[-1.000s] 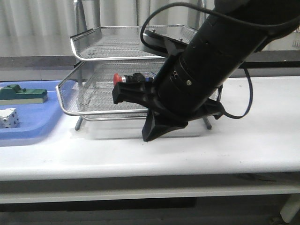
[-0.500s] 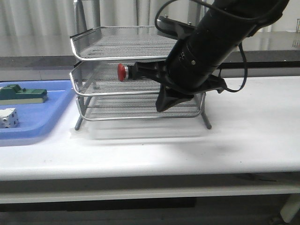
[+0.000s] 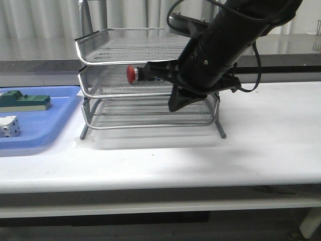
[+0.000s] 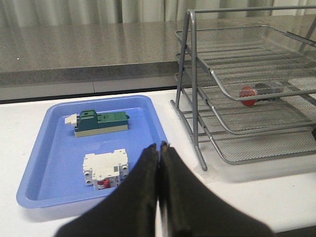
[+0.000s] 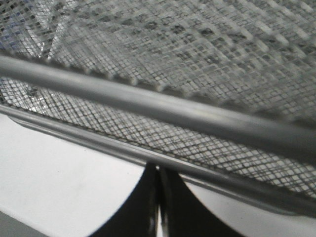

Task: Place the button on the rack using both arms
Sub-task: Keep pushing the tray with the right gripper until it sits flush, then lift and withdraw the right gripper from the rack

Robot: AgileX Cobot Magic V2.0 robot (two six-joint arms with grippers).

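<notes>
Lying flat, the button (image 3: 134,74) has its long axis along the middle tier of the rack (image 3: 100,50), red cap toward the bench's left edge. It's set well back from that tier's front rim. Right pincer (image 5: 159,207) fingers are pressed together with nothing between, just below the rack mesh. Left pincer (image 4: 159,163) also closed empty, near the blue tray (image 4: 37,163).

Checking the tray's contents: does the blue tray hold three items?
No. The left wrist view shows only two on the blue tray: a green block and a white breaker.
</notes>
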